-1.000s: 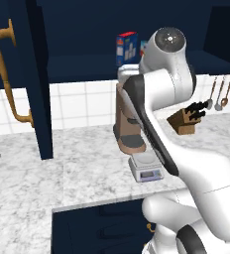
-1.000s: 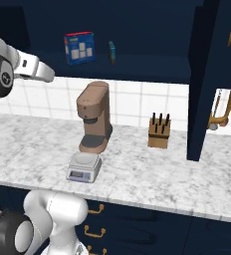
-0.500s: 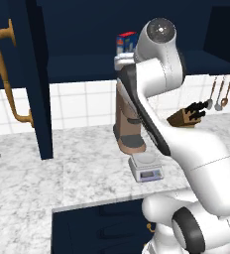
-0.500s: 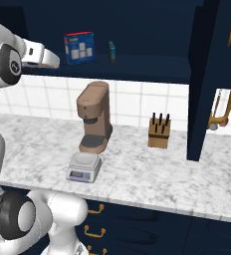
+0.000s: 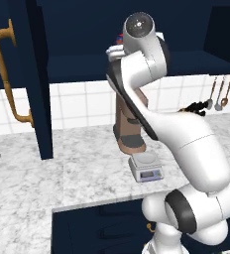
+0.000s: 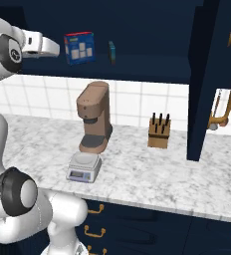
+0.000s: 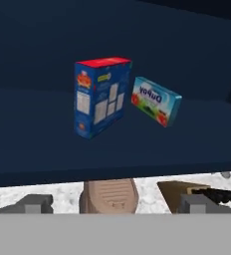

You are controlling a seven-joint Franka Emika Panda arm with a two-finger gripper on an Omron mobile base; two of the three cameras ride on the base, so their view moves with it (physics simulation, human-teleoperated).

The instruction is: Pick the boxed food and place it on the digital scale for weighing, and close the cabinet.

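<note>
While the cabinet (image 6: 207,74) stands open, its shelf (image 7: 48,149) carries the boxed food (image 7: 100,95) upright, ahead of the gripper (image 7: 115,201) and slightly left of its centre line, well apart from the fingertips (image 7: 35,203). Just right of it a light-blue and green box (image 7: 156,101) stands upright, turned at an angle, close beside but apart. Bare shelf lies on both sides. Below the gripper, on the bench (image 6: 152,174), sit the coffee machine (image 6: 94,117) and the digital scale (image 6: 84,166), with a knife block (image 6: 159,132) further right. The gripper's jaws are spread, holding nothing; the arm (image 5: 146,109) reaches up level with the shelf.
</note>
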